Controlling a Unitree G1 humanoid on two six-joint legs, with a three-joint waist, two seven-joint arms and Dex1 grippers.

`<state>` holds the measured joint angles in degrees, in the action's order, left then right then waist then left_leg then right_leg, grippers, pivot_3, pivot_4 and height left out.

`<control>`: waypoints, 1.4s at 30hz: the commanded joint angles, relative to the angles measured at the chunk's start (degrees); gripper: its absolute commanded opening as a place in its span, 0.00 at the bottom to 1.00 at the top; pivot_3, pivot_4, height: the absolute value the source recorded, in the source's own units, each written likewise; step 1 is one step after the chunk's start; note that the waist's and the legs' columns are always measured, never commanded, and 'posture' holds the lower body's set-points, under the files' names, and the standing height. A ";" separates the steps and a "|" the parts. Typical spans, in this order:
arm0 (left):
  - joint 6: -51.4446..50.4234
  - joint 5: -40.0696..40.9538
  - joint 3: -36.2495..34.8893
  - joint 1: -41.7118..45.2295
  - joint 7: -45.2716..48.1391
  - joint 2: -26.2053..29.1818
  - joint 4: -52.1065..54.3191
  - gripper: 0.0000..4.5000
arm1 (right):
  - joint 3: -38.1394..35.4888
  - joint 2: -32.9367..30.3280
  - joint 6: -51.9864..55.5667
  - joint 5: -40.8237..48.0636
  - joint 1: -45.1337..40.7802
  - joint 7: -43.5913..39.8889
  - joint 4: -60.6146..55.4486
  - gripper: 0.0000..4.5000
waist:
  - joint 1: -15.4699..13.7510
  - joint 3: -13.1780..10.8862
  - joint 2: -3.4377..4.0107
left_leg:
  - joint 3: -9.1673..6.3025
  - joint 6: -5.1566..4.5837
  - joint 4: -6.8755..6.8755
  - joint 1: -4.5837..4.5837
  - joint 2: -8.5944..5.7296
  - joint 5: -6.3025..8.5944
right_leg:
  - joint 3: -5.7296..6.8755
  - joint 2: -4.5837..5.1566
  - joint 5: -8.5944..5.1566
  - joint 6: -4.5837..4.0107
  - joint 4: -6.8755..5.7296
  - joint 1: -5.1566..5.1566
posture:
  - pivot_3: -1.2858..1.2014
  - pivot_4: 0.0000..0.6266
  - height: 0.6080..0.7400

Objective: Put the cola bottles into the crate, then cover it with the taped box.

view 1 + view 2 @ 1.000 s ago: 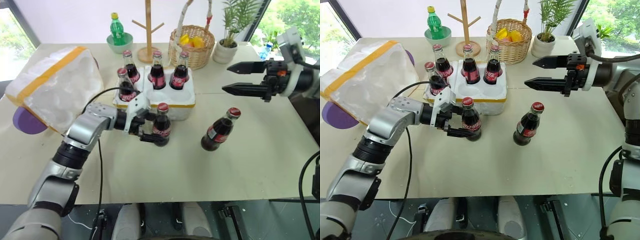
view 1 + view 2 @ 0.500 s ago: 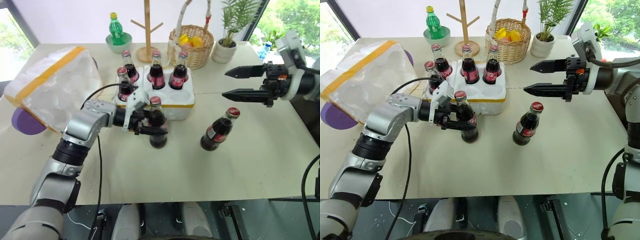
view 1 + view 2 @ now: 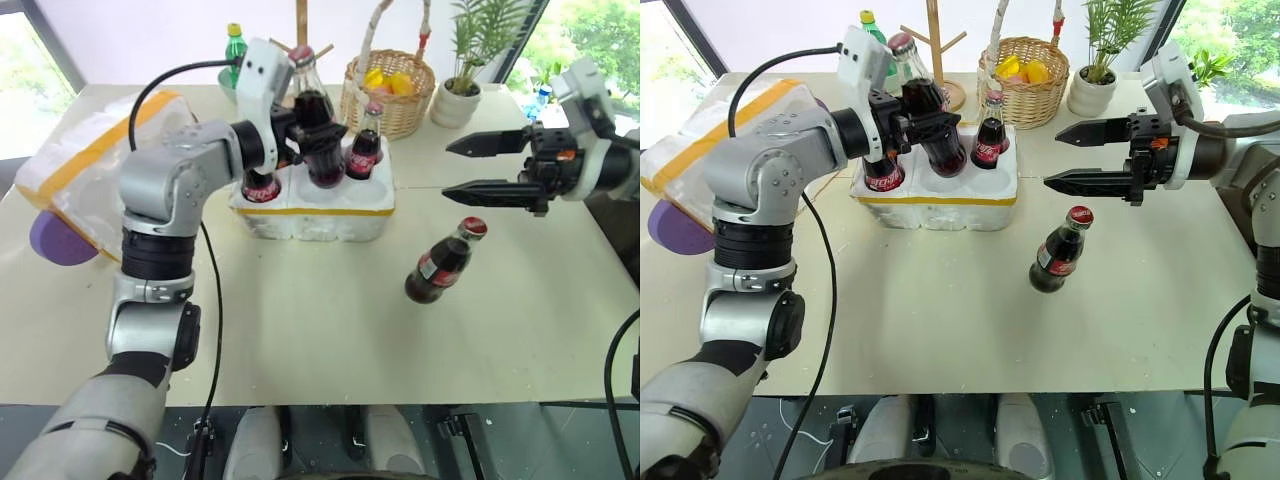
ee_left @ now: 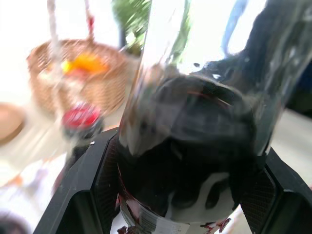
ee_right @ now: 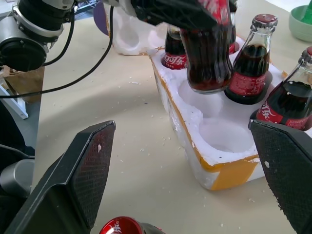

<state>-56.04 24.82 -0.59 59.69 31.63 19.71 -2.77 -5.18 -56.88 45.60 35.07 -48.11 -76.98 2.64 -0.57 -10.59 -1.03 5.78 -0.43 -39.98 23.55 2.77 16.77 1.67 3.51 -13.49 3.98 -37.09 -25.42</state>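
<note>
From the head views, the left tool (image 3: 318, 135) grips a dark glass cola bottle with a red cap (image 3: 312, 118), tilted, above the low white foam crate with a yellow tape band (image 3: 318, 208). A second cola bottle (image 3: 443, 262) stands alone on the beige desk (image 3: 330, 320) at four o'clock from the crate, open desk around it. The right tool (image 3: 458, 166), spread wide and empty, hovers above it. The taped white foam box (image 3: 95, 170) sits at nine o'clock.

In the left wrist view, black fingers (image 4: 92, 190) clamp the bottle's body.

In the right wrist view, two front wells gape empty beneath the raised bottle.
</note>
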 commanded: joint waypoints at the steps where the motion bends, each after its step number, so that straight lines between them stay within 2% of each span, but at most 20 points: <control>1: -2.48 -0.45 2.31 0.04 -1.08 -0.18 3.00 0.58 | -1.72 -0.12 -1.34 0.29 -1.02 0.61 0.11 1.00 | -0.02 0.00 0.00 | 0.01 0.00 0.00 0.00 0.00 0.00 | 0.00 0.01 0.00 0.00 0.00 0.00 | 0.52 0.24 1.00; 9: -2.09 -4.89 8.39 -0.73 -2.14 -1.55 -2.51 0.58 | -1.72 0.15 -2.33 -0.04 -0.59 1.88 0.35 1.00 | -0.11 0.00 0.00 | 0.07 0.14 0.00 0.01 -0.03 -0.08 | 0.00 0.01 0.00 0.00 0.03 0.01 | 0.52 0.24 1.00; 11: -1.09 -6.12 9.10 -0.51 -2.05 -1.93 -4.15 0.81 | -1.77 0.24 -2.35 0.01 -0.51 2.26 0.22 1.00 | -0.11 0.00 0.00 | 0.08 0.14 0.00 0.00 -0.02 -0.08 | 0.00 0.01 0.00 0.00 0.03 0.01 | 0.52 0.24 1.00; 13: -0.02 -6.68 9.51 -0.17 -1.16 -1.81 -4.87 1.00 | -1.92 0.18 -2.26 0.21 -0.31 2.55 -0.13 1.00 | -0.10 0.00 0.00 | 0.12 0.12 0.00 0.00 -0.02 -0.07 | 0.00 0.01 0.00 0.00 0.02 0.01 | 0.52 0.24 1.00; 17: 1.87 -4.61 7.81 0.87 3.19 -0.54 -3.79 1.00 | -2.78 -0.54 -2.02 0.58 0.23 2.90 -0.42 1.00 | -0.09 0.00 0.00 | 0.12 0.10 -0.01 0.00 -0.02 -0.06 | 0.00 0.01 0.00 0.00 0.01 0.01 | 0.52 0.24 1.00; 20: 4.88 -0.66 3.29 2.97 8.91 1.60 -3.49 1.00 | -4.36 -1.70 -1.74 0.82 -0.18 3.38 0.62 1.00 | -0.06 0.00 0.00 | 0.12 0.11 0.00 0.00 -0.02 -0.06 | 0.01 0.01 0.00 -0.01 0.01 0.00 | 0.52 0.24 1.00; 25: 5.54 9.29 -4.22 7.52 24.85 10.44 -3.63 1.00 | -9.30 -6.72 -0.83 1.06 0.04 3.15 5.02 1.00 | -0.02 -0.01 0.02 | 0.15 0.11 0.00 0.01 -0.02 -0.06 | 0.01 0.01 -0.01 -0.01 0.03 -0.01 | 0.52 0.24 1.00; 30: 3.57 15.23 -4.99 5.61 42.18 24.09 -2.04 1.00 | -18.56 -10.39 -0.02 1.21 13.25 3.55 2.07 1.00 | -0.02 0.00 0.03 | 0.17 0.24 0.07 -0.06 -0.01 -0.13 | 0.03 0.00 -0.04 0.03 0.08 0.06 | 0.52 0.24 1.00; 33: 2.49 16.65 -3.03 1.42 51.77 32.38 -0.22 1.00 | -26.70 -9.48 2.85 2.58 24.49 4.79 -3.62 1.00 | -0.02 0.02 0.06 | 0.18 0.24 0.02 -0.08 -0.02 -0.13 | 0.02 0.03 -0.04 0.03 0.00 0.08 | 0.52 0.24 1.00; 35: 1.94 17.71 -1.90 -2.30 56.55 36.81 2.78 1.00 | -32.57 -6.51 5.79 4.70 33.64 5.95 -10.84 1.00 | -0.11 0.02 0.06 | 0.18 0.22 0.01 -0.10 -0.02 -0.13 | 0.02 0.03 -0.04 0.04 -0.04 0.08 | 0.52 0.24 1.00; 38: 3.39 16.93 -1.03 -5.65 57.62 38.79 5.23 1.00 | -37.20 -0.98 6.74 6.49 45.60 7.90 -21.99 1.00 | -0.36 0.04 0.01 | 0.06 0.09 0.00 -0.12 0.01 -0.05 | 0.08 0.00 -0.06 0.05 -0.02 0.19 | 0.52 0.24 1.00; 42: 7.39 14.38 0.65 -8.70 57.87 38.99 6.62 1.00 | -35.61 6.88 5.37 7.21 53.07 14.83 -30.76 1.00 | -0.08 0.04 0.02 | -0.02 0.08 -0.04 -0.18 -0.02 -0.04 | 0.02 0.02 -0.09 0.09 0.02 0.28 | 0.52 0.24 1.00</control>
<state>-50.31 39.81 0.30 50.68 89.00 57.99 2.47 -39.53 -50.21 52.12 41.59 4.84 -64.50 -24.62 -0.65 -10.55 -1.01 5.77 -0.35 -40.03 23.37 2.74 16.74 1.65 3.54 -13.58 4.07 -37.08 -25.16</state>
